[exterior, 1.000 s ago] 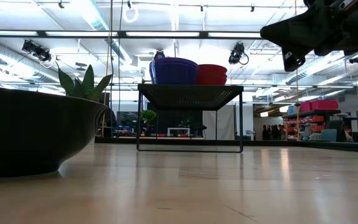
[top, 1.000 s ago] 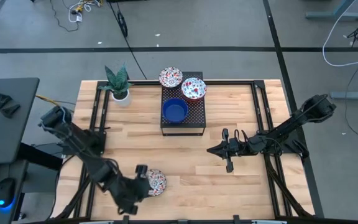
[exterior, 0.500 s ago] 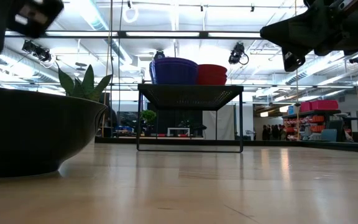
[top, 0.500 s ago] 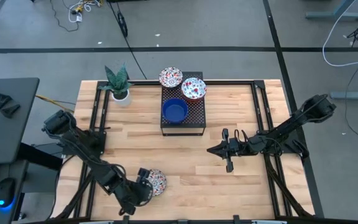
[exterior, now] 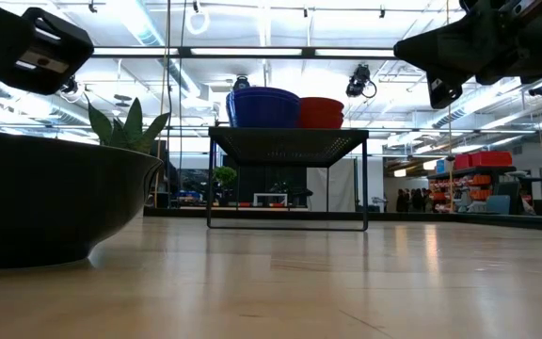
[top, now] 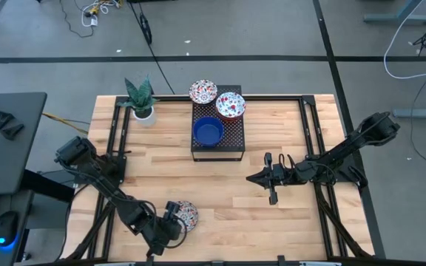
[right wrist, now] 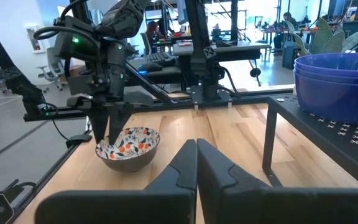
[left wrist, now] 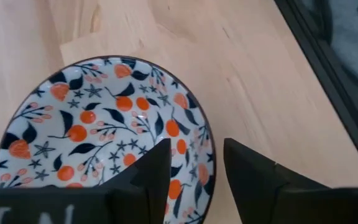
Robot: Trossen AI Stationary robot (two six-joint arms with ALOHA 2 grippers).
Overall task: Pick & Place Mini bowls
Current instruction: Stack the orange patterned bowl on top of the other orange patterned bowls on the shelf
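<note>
While the left arm works the near-left corner, the right one just hangs mid-table:

table (top: 272,222): pale butcher-block wood, jointed planks, matte; black metal frame rails down both sides.
black stand (top: 231,140): perforated metal top on thin legs, sits at the far middle of the table.
right arm: dark, jointed, reaches in from the right; right gripper (top: 271,178) hovers over bare wood, well apart from every bowl, fingers pressed together, holding nothing.
left arm: dark, folded low along the near-left edge; left gripper (top: 174,219) is at the floral bowl, fingers spread, one on each side of the bowl's rim, not clamped on it. Contact with the rim: cannot tell.
plant pot (top: 143,113): small, white, round, spiky green leaves, far-left of the stand.
blue bowls (top: 208,131): glossy cobalt, round, stacked on the stand's near-left part; stack count unclear from above.
floral bowls on stand: one (top: 230,104) on the far-right part, one (top: 203,91) at the far-left edge, overhanging; white glaze, red-and-blue pattern.
floral bowl (left wrist: 98,137): round, glossy, dark thin rim, orange-red berries and dark leaves inside; rests upright on the wood near the table's near-left edge.
</note>
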